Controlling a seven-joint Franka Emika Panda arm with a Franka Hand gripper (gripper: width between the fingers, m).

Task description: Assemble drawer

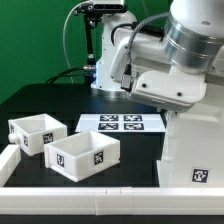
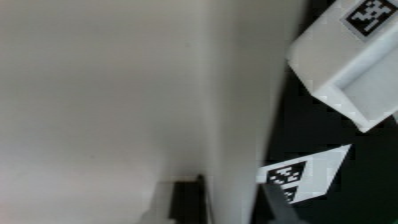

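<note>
A large white drawer case (image 1: 192,150) stands at the exterior view's right, under my arm. It fills most of the wrist view (image 2: 107,100). My gripper (image 2: 235,196) straddles one wall of the case, with a dark finger (image 2: 187,200) on each side, pressed against it. In the exterior view my fingers are hidden behind the arm. Two small white open drawer boxes with marker tags sit at the exterior view's left, one further back (image 1: 38,130) and one nearer (image 1: 84,152). Tagged white parts also show in the wrist view (image 2: 306,172) beyond the case's wall.
The marker board (image 1: 121,122) lies flat on the black table behind the drawer boxes. A white rail (image 1: 12,160) runs along the table's left and front edges. The robot base (image 1: 105,50) stands at the back.
</note>
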